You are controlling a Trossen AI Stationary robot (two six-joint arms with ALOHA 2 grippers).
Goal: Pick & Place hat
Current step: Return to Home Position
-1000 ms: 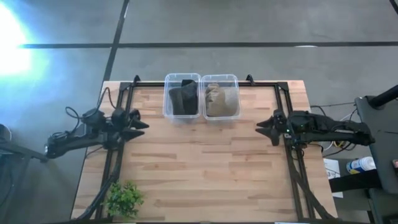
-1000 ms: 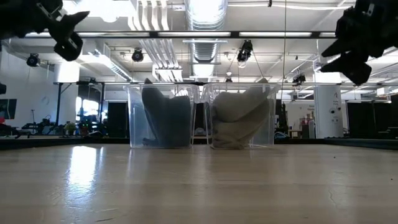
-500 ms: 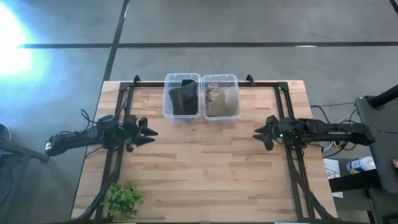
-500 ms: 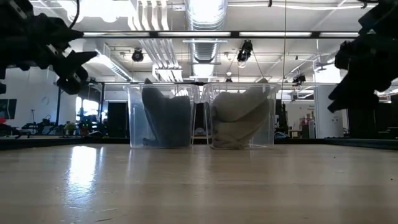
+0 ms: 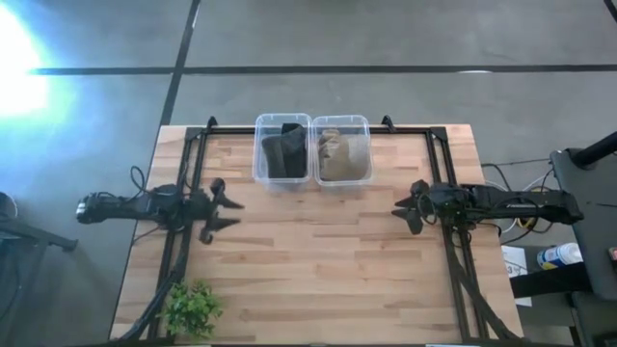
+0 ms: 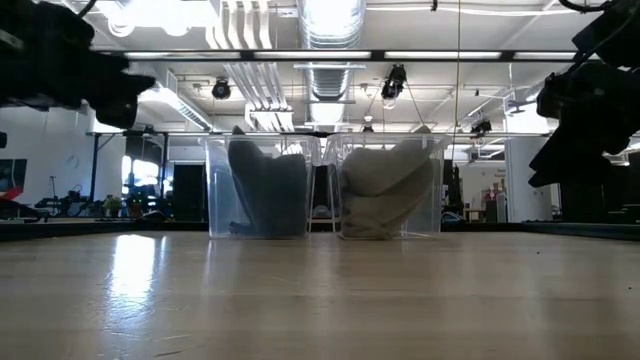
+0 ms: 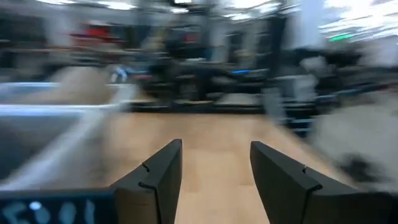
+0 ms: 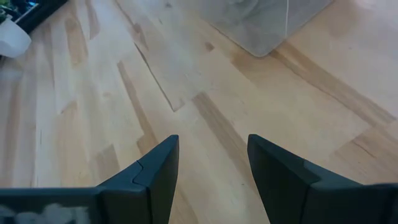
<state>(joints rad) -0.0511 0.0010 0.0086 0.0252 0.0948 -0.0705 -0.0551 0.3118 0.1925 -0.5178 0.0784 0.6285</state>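
We judge the job nearly done: the dark gray cap [image 5: 283, 152] lies in the left bin [image 5: 257, 166], the brown cap [image 5: 339, 154] in the right bin [image 5: 367, 166], and our left gripper [image 5: 233, 213] and right gripper [image 5: 401, 214] hang partly open and empty near the side edges of the table [image 5: 318, 275], only parking left.

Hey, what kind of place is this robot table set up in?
Probably a big open robotics lab or workshop hall: exposed ducts and strip lights overhead, a bare concrete floor around the wooden table, and two robot arms at its sides, left hand and right hand both open.
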